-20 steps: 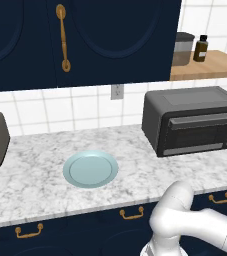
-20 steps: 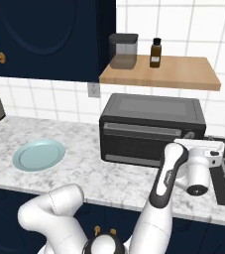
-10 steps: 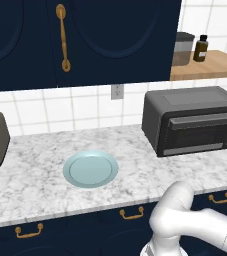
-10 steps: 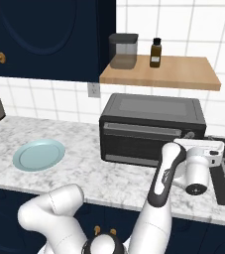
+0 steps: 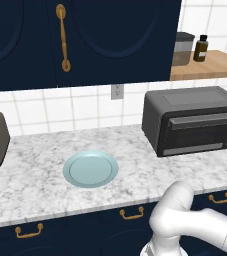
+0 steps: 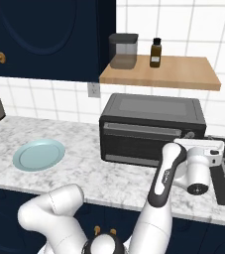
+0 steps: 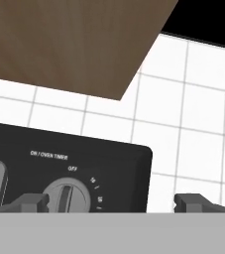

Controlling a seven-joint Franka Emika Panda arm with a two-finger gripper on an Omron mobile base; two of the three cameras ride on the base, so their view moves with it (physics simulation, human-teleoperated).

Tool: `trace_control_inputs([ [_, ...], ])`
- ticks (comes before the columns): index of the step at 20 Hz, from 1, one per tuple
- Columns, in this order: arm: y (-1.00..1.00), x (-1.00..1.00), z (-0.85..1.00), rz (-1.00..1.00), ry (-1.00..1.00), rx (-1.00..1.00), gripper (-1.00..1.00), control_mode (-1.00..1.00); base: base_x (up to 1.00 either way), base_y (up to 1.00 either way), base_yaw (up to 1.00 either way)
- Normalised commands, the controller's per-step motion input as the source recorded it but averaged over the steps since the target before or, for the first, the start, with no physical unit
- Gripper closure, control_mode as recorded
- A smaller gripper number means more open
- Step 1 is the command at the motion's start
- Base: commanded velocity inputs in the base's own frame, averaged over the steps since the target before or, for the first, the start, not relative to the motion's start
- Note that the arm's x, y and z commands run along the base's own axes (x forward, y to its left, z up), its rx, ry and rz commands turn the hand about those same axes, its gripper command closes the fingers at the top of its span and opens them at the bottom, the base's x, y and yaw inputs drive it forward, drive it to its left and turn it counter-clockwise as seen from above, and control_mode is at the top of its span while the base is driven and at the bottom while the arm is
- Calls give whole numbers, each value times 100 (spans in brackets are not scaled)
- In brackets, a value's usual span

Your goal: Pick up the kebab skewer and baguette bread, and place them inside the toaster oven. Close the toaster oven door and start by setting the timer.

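Dark finger tips are seen at the bottom of the hand view, set wide apart with nothing between them, so the claw (image 7: 111, 201) is taken to be open and empty. It is held at the right end of the toaster oven (image 6: 151, 129), level with the timer knob (image 7: 67, 196), which lies just beside the left tip and is pointed near the OFF mark. The oven door (image 5: 200, 132) is seen shut. The light blue plate (image 5: 90, 169) on the marble counter (image 5: 30, 185) is bare; the skewer and bread are presumably inside the oven, though that cannot be confirmed through the dark glass. By this judgement, loading and closing are done, and only the timer is left to be set.
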Motion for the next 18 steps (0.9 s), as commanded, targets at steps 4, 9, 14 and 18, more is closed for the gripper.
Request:
trace_control_inputs([
  [4, 0, 0, 38, -2, -4, 1, -100, -100, 0, 0, 0],
  [9, -1, 0, 45, -5, -5, 0, -100, -100, 0, 0, 0],
  [14, -8, -3, 49, -4, -3, 0, -100, -100, 0, 0, 0],
  [18, -12, -22, 55, -2, 0, 0, -100, -100, 0, 0, 0],
])
